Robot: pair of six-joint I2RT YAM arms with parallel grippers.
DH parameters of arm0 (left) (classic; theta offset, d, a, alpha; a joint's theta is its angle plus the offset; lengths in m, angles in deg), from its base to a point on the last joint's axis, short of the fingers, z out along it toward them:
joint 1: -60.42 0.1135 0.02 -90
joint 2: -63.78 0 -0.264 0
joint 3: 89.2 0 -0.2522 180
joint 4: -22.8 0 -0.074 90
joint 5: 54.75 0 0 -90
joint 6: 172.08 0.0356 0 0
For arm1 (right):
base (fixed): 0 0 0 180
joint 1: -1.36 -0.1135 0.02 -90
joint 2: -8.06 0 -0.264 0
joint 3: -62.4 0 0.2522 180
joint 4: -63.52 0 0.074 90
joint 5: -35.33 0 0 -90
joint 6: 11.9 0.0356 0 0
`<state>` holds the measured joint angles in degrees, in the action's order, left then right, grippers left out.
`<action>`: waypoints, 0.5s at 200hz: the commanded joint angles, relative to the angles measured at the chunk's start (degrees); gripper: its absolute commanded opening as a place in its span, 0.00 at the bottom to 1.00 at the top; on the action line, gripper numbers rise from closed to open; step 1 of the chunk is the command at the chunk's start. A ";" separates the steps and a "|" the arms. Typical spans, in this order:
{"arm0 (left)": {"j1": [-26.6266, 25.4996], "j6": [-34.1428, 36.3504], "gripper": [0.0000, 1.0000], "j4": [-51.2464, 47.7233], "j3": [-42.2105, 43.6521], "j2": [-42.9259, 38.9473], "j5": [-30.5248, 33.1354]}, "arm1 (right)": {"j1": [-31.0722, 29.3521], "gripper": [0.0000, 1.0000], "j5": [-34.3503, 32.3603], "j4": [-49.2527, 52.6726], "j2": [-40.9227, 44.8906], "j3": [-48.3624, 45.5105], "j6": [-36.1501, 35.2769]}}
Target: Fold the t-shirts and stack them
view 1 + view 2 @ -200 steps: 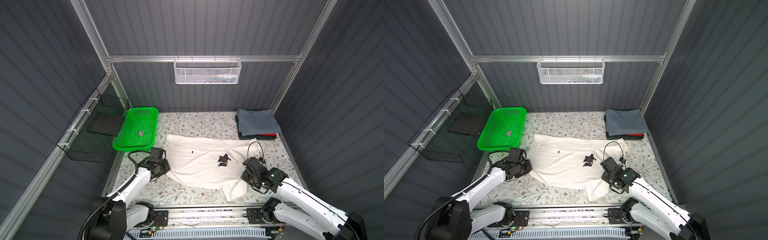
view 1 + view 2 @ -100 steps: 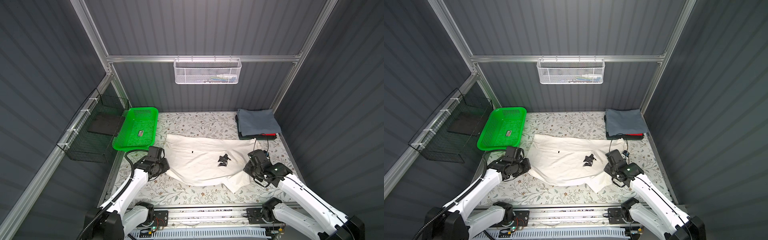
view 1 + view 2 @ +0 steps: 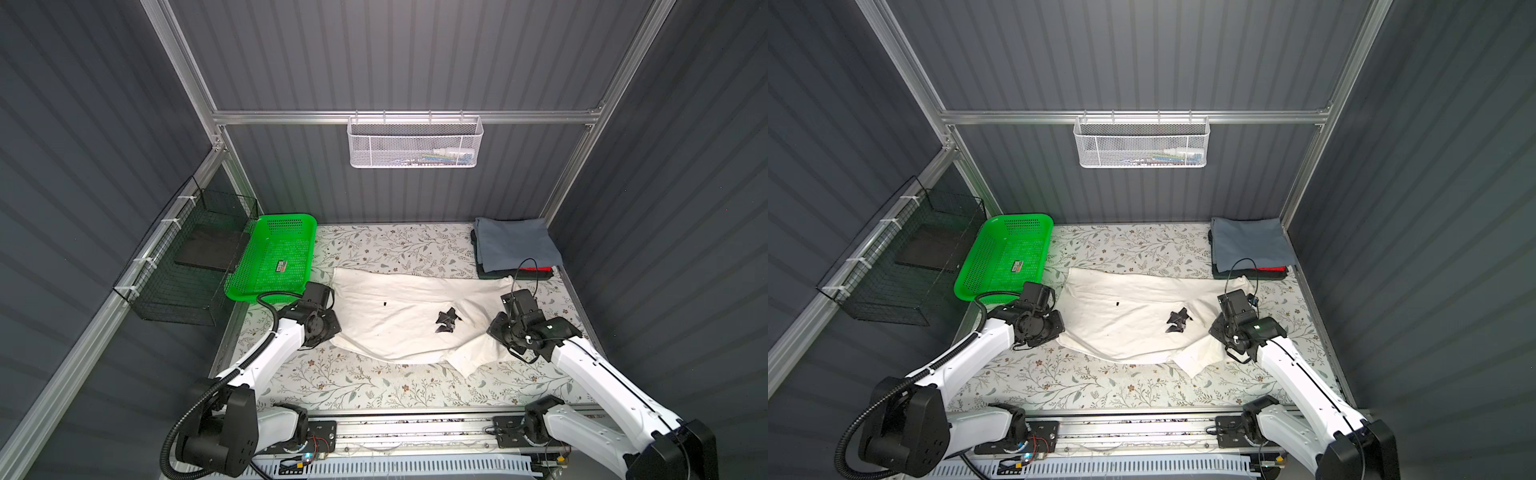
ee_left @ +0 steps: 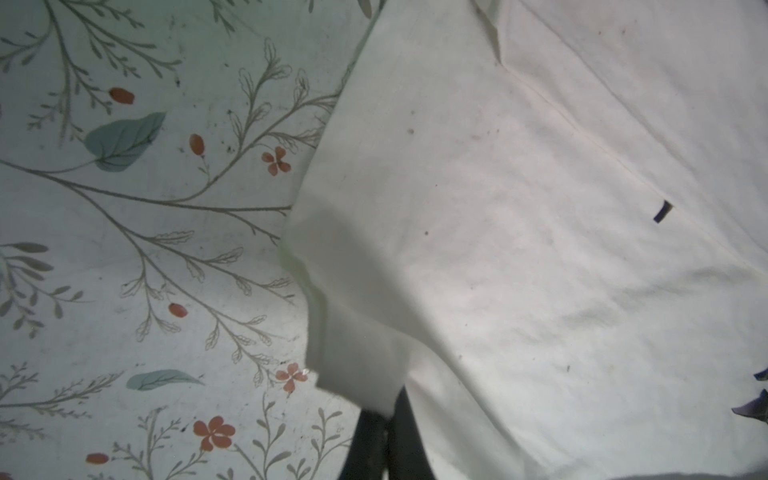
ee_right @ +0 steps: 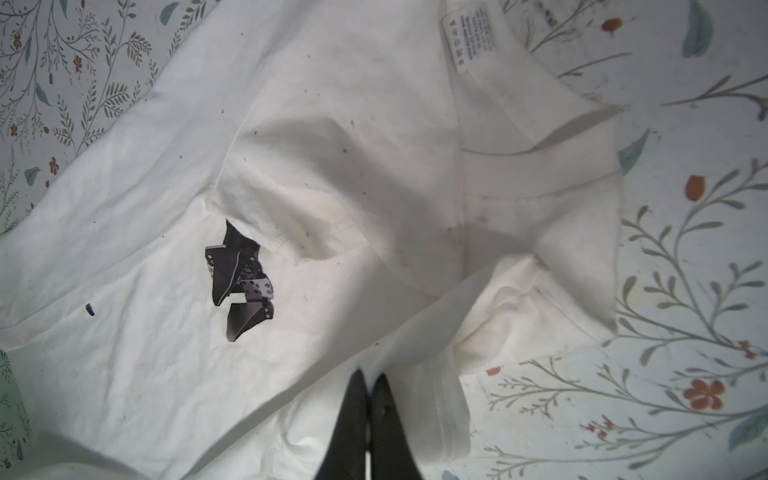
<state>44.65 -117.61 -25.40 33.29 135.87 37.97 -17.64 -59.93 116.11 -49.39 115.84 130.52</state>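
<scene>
**Both grippers pinch the white tee at its ends**

The tee lies spread and creased across the middle of both top views on the floral cover. Its black print sits right of centre.

The left gripper is clenched on a folded corner of the tee's hem, and the corner rises off the cover. In both top views this gripper is at the tee's left edge, just below the green basket.

The right gripper is clenched on cloth beside a sleeve, and the collar with its label lies beyond it. In both top views this gripper is at the tee's right end.

The stack of folded tees sits in the upper right corner of the table. It has grey-blue on top and a dark layer beneath. A red tee shows at the stack's lower edge. The white tee's upper right tip reaches that edge, but whether it touches cannot be told.
</scene>
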 commanded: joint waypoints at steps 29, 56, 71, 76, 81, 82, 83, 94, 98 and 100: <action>0.17 2.70 0.00 -1.66 -5.48 3.84 0.88 | 2.69 0.00 2.22 -2.25 -1.61 2.31 -2.91; 0.15 3.64 0.00 -2.39 -6.87 6.55 1.66 | 3.78 0.00 1.53 -2.49 -2.77 3.62 -4.51; 0.21 3.72 0.00 -2.30 -7.39 7.75 1.76 | 4.45 0.00 1.74 -2.56 -3.90 3.91 -5.00; 0.17 3.75 0.00 -2.39 -7.61 8.14 1.76 | 4.63 0.00 1.94 -2.72 -4.22 3.91 -5.14; 0.17 3.79 0.00 -2.52 -7.96 8.40 1.72 | 4.81 0.00 2.21 -3.04 -4.52 3.88 -5.14; 0.19 3.79 0.00 -2.54 -7.99 8.45 1.74 | 4.83 0.00 2.37 -3.09 -4.56 3.85 -5.14; 0.20 3.80 0.00 -2.55 -8.05 8.56 1.75 | 4.89 0.00 2.45 -3.12 -4.58 3.84 -5.14; 0.15 3.70 0.00 -2.36 -8.35 9.02 1.67 | 5.57 0.00 4.18 -4.39 -4.94 3.53 -4.85; 0.21 3.79 0.00 -2.23 -8.59 9.31 1.45 | 5.75 0.00 4.86 -4.77 -5.08 3.48 -4.87; 0.21 3.80 0.00 -2.20 -8.62 9.38 1.31 | 5.85 0.00 5.07 -4.98 -5.07 3.43 -4.87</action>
<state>44.65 -115.07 -26.12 27.08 144.24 38.93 -12.99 -57.46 113.09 -53.67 118.68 126.68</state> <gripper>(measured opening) 0.047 0.044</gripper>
